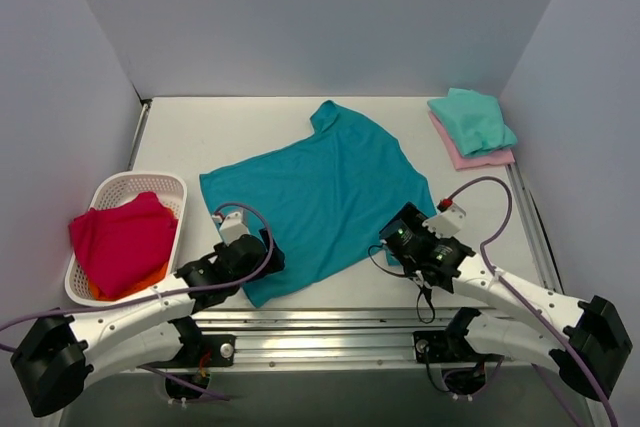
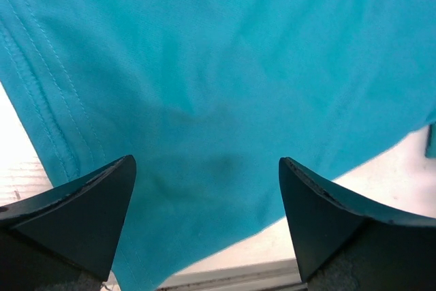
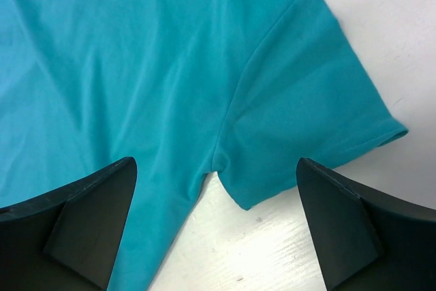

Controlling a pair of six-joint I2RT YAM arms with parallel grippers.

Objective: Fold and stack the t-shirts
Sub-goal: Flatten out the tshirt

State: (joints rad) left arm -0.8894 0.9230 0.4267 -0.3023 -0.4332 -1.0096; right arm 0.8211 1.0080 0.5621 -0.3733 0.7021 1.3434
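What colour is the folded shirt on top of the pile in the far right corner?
Mint green; the top shirt shows best in the top external view.

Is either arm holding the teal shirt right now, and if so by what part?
Nothing is held. The left gripper and right gripper both hang open over the teal t-shirt.

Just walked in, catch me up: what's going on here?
Two robot arms are folding shirts. The teal shirt lies spread flat on the table, unfolded. The left gripper is open over its near left edge, the right gripper open over a sleeve; neither holds anything. A folded green shirt sits on a pink shirt in the far right corner. A basket at left holds red cloth.
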